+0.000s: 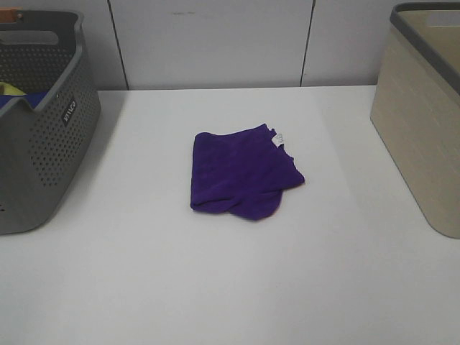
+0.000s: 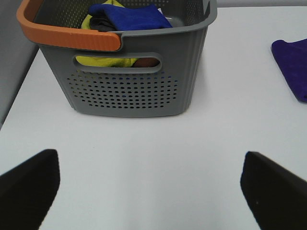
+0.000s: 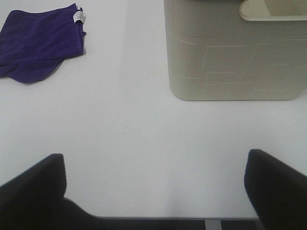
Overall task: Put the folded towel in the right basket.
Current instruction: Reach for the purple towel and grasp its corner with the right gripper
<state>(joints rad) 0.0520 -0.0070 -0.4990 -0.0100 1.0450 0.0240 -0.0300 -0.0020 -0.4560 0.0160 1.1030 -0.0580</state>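
Observation:
The folded towel [image 1: 241,172], deep purple with a small white tag at its far right edge, lies flat on the white table [image 1: 215,287] near the middle. It also shows in the right wrist view [image 3: 41,40] and partly in the left wrist view [image 2: 293,67]. The right basket [image 1: 424,118], beige with a dark grey rim, stands at the table's right edge; its side shows in the right wrist view [image 3: 235,62]. The left gripper [image 2: 151,191] is open and empty. The right gripper [image 3: 153,187] is open and empty. Neither arm shows in the exterior view.
A grey perforated basket [image 1: 39,122] with an orange handle [image 2: 62,33] stands at the left, holding blue [image 2: 129,14] and yellow cloths. A white panelled wall rises behind the table.

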